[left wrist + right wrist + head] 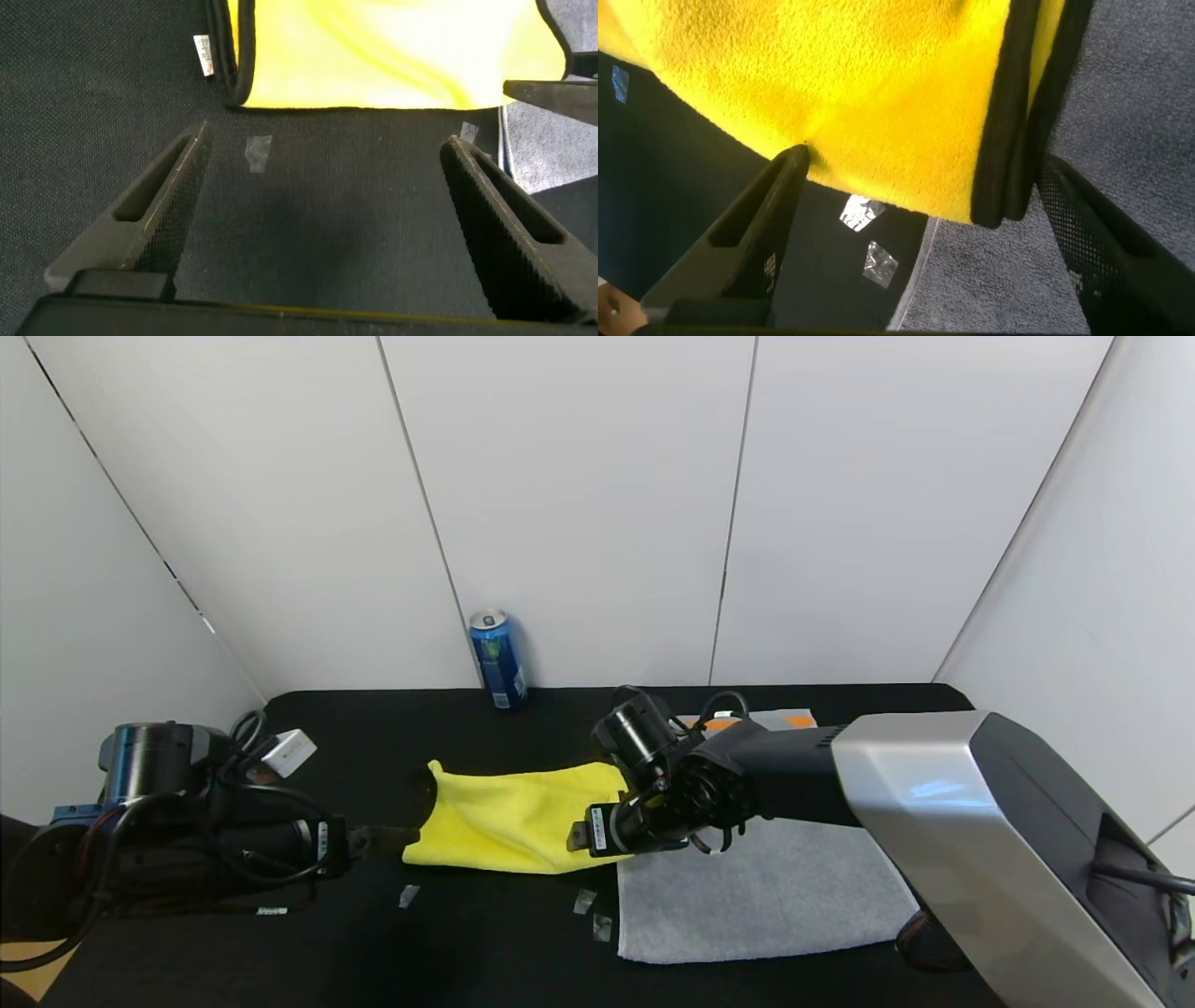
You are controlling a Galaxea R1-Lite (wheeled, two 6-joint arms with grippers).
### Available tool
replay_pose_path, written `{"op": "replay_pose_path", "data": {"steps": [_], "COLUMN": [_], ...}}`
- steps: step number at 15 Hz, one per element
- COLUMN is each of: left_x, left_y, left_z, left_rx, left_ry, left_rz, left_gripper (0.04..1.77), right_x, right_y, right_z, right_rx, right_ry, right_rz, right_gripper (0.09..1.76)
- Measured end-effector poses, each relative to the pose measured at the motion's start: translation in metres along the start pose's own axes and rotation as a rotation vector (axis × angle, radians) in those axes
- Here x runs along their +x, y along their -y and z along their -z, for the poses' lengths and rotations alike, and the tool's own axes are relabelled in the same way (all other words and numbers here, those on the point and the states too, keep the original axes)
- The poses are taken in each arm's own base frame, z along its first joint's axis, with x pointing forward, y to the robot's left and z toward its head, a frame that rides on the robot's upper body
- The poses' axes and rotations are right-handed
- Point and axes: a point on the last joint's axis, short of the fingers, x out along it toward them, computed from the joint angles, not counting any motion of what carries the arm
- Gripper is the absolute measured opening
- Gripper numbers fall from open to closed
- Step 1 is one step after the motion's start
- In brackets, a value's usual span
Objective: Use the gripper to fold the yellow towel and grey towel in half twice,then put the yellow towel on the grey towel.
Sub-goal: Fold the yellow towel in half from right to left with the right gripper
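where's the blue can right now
In the head view the blue can stands upright at the table's far edge against the wall, behind the yellow towel.

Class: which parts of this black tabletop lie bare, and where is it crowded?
Bare: the black table between the blue can and yellow towel, and the near strip before the yellow towel. Crowded: where the yellow towel meets the grey towel, under the right end effector.

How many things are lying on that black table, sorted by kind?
Towels: 2, the yellow towel and the grey towel
Drink cans: 1, the blue can
Small white boxes: 1, the white box
Total: 4
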Motion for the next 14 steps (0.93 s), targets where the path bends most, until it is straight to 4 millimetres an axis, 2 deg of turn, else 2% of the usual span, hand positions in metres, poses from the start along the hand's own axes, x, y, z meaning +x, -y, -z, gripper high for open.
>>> {"op": "replay_pose_path", "data": {"steps": [3, 6, 10, 11, 12, 14], "left_x": [0.0001, 0.0002, 0.0002, 0.0002, 0.0003, 0.0002], "left_y": [0.0001, 0.0001, 0.0001, 0.0000, 0.0000, -0.0002], "left_z": [0.0000, -0.0001, -0.0001, -0.0001, 0.0000, 0.0000], "left_rx": [0.000, 0.001, 0.001, 0.001, 0.001, 0.000], "left_ry": [0.000, 0.001, 0.001, 0.001, 0.000, 0.000], "left_rz": [0.000, 0.000, 0.000, -0.001, -0.001, -0.002], "left_gripper": [1.72, 1.72, 1.72, 1.72, 1.72, 1.72], "right_x": [0.0010, 0.0016, 0.0032, 0.0034, 0.0036, 0.0036], "right_y": [-0.0001, -0.0003, -0.0002, -0.0002, -0.0001, 0.0000], "right_z": [0.0002, 0.0003, 0.0012, 0.0013, 0.0014, 0.0013], "right_rx": [-0.011, -0.013, -0.014, -0.014, -0.014, -0.013], "right_ry": [-0.001, 0.001, 0.000, -0.001, 0.000, 0.001], "right_rz": [-0.001, 0.000, 0.003, 0.003, 0.005, 0.007], "right_gripper": [1.71, 1.18, 0.73, 0.22, 0.14, 0.14]}}
